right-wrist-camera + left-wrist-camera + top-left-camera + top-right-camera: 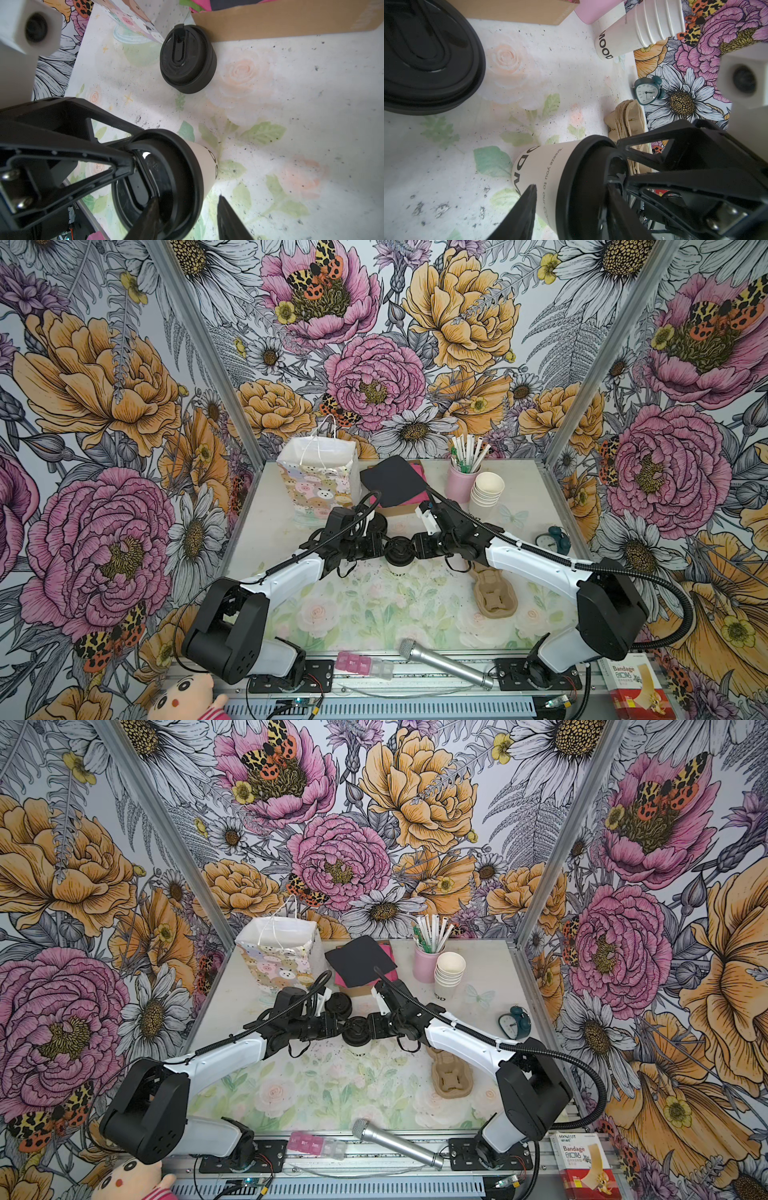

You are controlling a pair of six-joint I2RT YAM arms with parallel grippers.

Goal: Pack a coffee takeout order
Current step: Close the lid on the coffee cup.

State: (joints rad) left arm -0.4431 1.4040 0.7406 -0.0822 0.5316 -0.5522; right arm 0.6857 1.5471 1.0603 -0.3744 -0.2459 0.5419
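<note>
Cup (400, 572) at middle of worktop (374, 614), upright, black lid (400, 551) already on top. Looks like the capping step: seating the lid. Left claw (385, 551) and right claw (188, 199) set at opposite sides, each straddling the lid's rim. Right claw half open, one finger (143, 220) lying over the lid's top, the other clear of the cup wall, gripping nothing. Left claw likewise partly open; cannot tell whether pinching the rim. Next probably calls for an even downward press, then a firm hold for lifting. Farther back, spare lids (187, 60), black napkin (392, 481) on a box (291, 22), bag (318, 485) standing open.
</note>
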